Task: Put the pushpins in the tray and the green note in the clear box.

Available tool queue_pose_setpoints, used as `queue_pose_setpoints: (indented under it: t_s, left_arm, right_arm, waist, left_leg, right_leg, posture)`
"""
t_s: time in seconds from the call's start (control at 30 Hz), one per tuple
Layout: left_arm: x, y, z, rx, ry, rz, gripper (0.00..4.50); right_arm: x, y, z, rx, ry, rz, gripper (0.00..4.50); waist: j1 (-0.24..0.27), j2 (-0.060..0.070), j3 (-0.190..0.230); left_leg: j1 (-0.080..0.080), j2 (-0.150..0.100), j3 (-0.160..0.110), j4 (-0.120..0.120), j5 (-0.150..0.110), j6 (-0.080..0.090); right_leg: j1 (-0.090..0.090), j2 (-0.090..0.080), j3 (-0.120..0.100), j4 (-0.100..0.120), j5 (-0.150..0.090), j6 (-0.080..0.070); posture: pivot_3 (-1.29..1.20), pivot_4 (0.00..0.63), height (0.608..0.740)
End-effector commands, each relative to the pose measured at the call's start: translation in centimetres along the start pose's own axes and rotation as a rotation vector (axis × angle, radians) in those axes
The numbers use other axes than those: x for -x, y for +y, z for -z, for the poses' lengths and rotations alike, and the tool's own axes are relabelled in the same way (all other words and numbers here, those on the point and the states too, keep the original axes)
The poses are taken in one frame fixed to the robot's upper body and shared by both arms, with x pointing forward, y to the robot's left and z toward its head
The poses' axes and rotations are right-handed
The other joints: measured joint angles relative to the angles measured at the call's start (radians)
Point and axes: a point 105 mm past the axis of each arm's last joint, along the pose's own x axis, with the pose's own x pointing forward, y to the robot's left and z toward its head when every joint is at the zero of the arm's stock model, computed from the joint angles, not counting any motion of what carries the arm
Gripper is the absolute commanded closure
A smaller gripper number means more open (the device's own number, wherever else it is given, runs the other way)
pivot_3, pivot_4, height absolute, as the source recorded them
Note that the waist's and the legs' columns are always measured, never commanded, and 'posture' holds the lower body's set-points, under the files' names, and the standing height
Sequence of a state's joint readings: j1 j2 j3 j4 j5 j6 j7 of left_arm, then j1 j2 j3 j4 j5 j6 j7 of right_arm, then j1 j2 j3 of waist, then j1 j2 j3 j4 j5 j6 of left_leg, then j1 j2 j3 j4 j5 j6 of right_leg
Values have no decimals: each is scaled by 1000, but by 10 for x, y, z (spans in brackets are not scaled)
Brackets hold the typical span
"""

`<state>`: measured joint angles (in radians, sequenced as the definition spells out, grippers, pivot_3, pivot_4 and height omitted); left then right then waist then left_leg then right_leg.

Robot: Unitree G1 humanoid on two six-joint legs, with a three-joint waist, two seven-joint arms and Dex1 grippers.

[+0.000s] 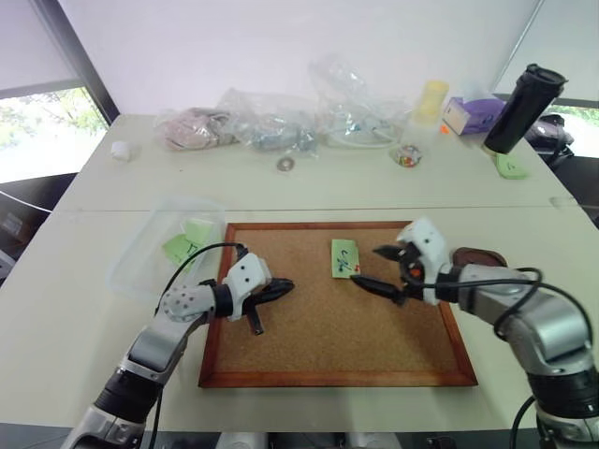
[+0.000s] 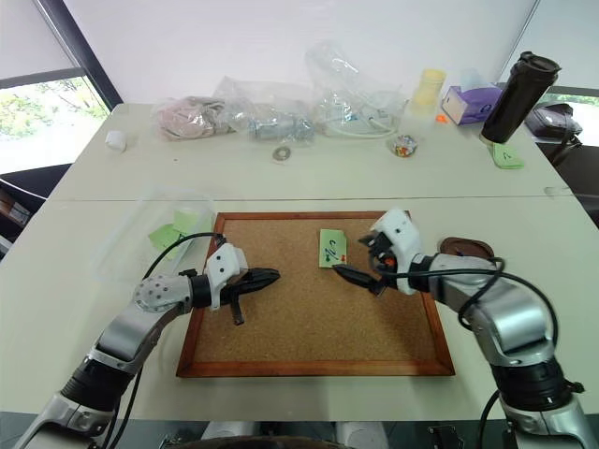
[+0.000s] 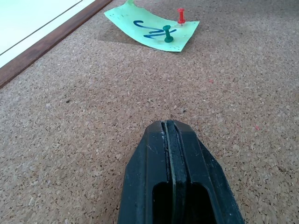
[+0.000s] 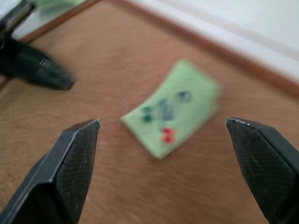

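The green note (image 1: 344, 257), scribbled on in dark ink, lies on the corkboard (image 1: 328, 327) near its far edge. A red pushpin (image 3: 181, 15) and a green-headed pin (image 3: 167, 33) stand in it. My right gripper (image 1: 367, 265) is open just right of the note, with its fingers on either side of the note's near right corner. My left gripper (image 1: 276, 290) is shut and empty, low over the cork to the note's left. The dark brown tray (image 1: 477, 255) sits off the board's right edge, behind my right arm. The clear box (image 1: 164, 245), left of the board, holds green slips.
Along the table's back stand soft clear plastic bags (image 1: 271, 126), a yellow cup (image 1: 431, 100), a purple box (image 1: 473, 114), a black bottle (image 1: 524, 108) and a heap of multicoloured bits (image 1: 406, 155). A metal ring (image 1: 285, 164) lies in front of the bags.
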<state>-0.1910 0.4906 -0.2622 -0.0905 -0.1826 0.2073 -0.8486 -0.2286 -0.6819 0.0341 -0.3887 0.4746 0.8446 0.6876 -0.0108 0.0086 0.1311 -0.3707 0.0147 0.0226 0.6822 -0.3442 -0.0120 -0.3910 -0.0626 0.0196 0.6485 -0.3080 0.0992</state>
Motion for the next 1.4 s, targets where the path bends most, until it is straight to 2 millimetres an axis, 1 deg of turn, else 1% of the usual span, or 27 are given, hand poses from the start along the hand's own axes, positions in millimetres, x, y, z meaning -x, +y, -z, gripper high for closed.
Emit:
queue_pose_setpoints:
  t_s: [0.03, 0.1, 0.23, 0.27, 0.33, 0.37, 0.5, 0.53, 0.57, 0.73, 0.87, 0.93, 1.0, 1.13, 1.2, 1.27, 1.3, 1.37, 1.4]
  left_arm:
    - [0, -11, 30, 60, 113, 27, 4500]
    - [0, -11, 30, 60, 114, 26, 4500]
    - [1, -11, 30, 61, 115, 24, 4500]
    - [1, -11, 30, 61, 115, 23, 4500]
    - [1, -11, 30, 60, 116, 22, 4500]
    - [1, -11, 30, 60, 117, 22, 4500]
    - [3, -12, 31, 60, 122, 17, 4500]
    - [4, -12, 31, 60, 123, 17, 4500]
    - [4, -12, 31, 61, 124, 16, 4500]
    - [4, -13, 31, 62, 125, 17, 4500]
    - [4, -13, 31, 61, 126, 21, 4500]
    - [4, -14, 32, 62, 129, 29, 4500]
    - [4, -14, 32, 62, 131, 34, 4500]
    - [4, -15, 33, 62, 133, 40, 4500]
    - [4, -15, 33, 62, 134, 45, 4500]
    - [3, -15, 33, 61, 134, 48, 4500]
    - [3, -16, 34, 61, 134, 49, 4500]
    - [2, -16, 34, 62, 133, 51, 4500]
    - [2, -16, 34, 62, 134, 53, 4500]
  right_arm:
    - [-6, -4, -6, 50, -29, 17, 72]
    - [-14, -5, -2, 47, -26, 18, 72]
    - [-20, -7, 1, 44, -26, 23, 72]
    - [-21, -7, 1, 42, -25, 21, 307]
    - [-24, -7, 2, 40, -25, 14, 964]
    - [-26, -6, 2, 39, -26, 13, 1447]
    - [-27, -6, 0, 34, -38, 15, 3614]
    - [-27, -7, 0, 33, -39, 16, 4093]
    - [-26, -6, 0, 34, -38, 16, 4454]
    - [-17, -7, -3, 31, -46, 32, 4454]
    - [-7, -14, -14, 14, -92, 76, 4454]
    - [7, -22, -32, -9, -167, 118, 4454]
    - [22, -29, -45, -24, -224, 157, 4454]
    - [46, -40, -55, -52, -274, 224, 4454]
    - [67, -53, -52, -64, -273, 309, 4454]
    - [95, -75, -35, -102, -243, 431, 4454]
    - [103, -81, -28, -113, -228, 467, 4454]
    - [114, -91, -17, -119, -202, 522, 4454]
    - [123, -100, -5, -142, -173, 580, 4454]
  waist:
    - [-1, 0, 0]
    - [-2, 0, 0]
    - [-2, 0, 0]
    - [-2, 0, 0]
    - [-2, 0, 0]
    - [-2, 0, 0]
    - [-3, 0, 0]
    - [-3, 0, 0]
    - [-3, 0, 0]
    - [-3, 0, 0]
    - [-1, 0, 0]
    - [-1, 0, 0]
    - [-3, 0, 0]
    - [-4, 0, 0]
    - [-4, 0, 0]
    - [-1, 0, 0]
    - [0, 0, 0]
    - [-2, 0, 0]
    - [-4, 0, 0]
  left_leg:
    - [0, 0, 0, 0, 0, 0]
    - [0, 0, 0, 0, 0, 0]
    - [0, 0, 0, 0, 0, 0]
    - [0, 0, 0, 0, 0, 0]
    - [0, 0, 0, 0, 0, 0]
    - [0, 0, 0, 0, 0, 0]
    - [0, 0, 0, 0, 0, 0]
    - [0, 0, 0, 0, 0, 0]
    - [0, 0, 0, 0, 0, 0]
    - [0, 0, -1, 0, 0, 0]
    - [-2, 0, 0, 0, 0, 0]
    - [-2, 0, 0, 0, 0, 0]
    - [-2, 0, 0, 0, 0, 0]
    - [-1, 0, -1, -1, 0, 0]
    - [-1, 1, -1, -1, 0, 0]
    - [-2, 1, -1, -1, 0, 0]
    - [-2, 1, -1, -1, 0, 0]
    - [-2, 0, 0, -2, 0, 0]
    - [-2, 0, 0, -2, 0, 0]
  right_leg:
    - [0, 0, 0, 0, 0, 0]
    - [0, 0, 0, 0, 0, 0]
    - [0, 0, 0, 0, 0, 0]
    - [0, 0, 0, 0, 0, 0]
    - [0, 0, 0, 0, 0, 0]
    - [0, 0, 0, 0, 0, 0]
    - [-1, 0, -1, 0, 0, 0]
    - [-1, 0, -1, 0, 0, 0]
    - [-1, -1, -1, 0, 0, 0]
    - [-1, -1, -1, 0, 0, 0]
    - [-2, -1, -1, 0, 0, 0]
    - [-2, -1, -1, 0, 0, 0]
    - [-2, -1, -1, 0, 0, 0]
    - [-2, -1, -1, 0, 0, 0]
    - [-2, -2, -1, 0, 0, 0]
    - [-2, -2, -1, 0, 0, 0]
    - [-2, -2, -1, -1, 0, 0]
    - [-1, -2, -1, -2, 0, 0]
    - [-1, -2, -1, -2, 0, 0]
  posture:
    - [0, 150, 740]
    - [0, 150, 740]
    - [0, 150, 740]
    - [0, 150, 740]
    - [0, 150, 740]
    - [0, 150, 740]
    - [0, 150, 740]
    - [0, 150, 740]
    - [0, 150, 740]
    - [0, 150, 740]
    - [0, 150, 740]
    - [0, 150, 740]
    - [0, 150, 740]
    - [0, 150, 740]
    - [0, 150, 740]
    - [0, 150, 740]
    - [0, 150, 740]
    - [0, 150, 740]
    - [0, 150, 740]
